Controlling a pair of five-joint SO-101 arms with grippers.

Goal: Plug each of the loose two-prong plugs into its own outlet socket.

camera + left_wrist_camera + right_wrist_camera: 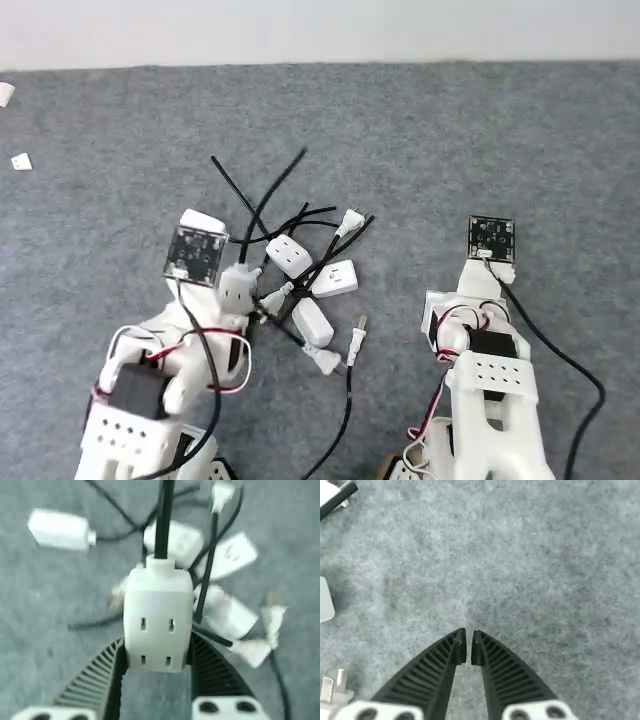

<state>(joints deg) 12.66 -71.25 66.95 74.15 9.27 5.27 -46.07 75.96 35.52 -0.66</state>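
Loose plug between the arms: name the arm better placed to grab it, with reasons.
Right. The right end effector is empty, the loose plug lies near; the left end effector clamps an outlet socket.

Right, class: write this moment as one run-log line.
left gripper: shut on socket | right gripper: shut, empty, over table | other sockets, plugs: tangled between arms

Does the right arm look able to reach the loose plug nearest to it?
Probably yes: the plug lies on bare carpet, with nothing between it and the right hand, which is shut and must open first.
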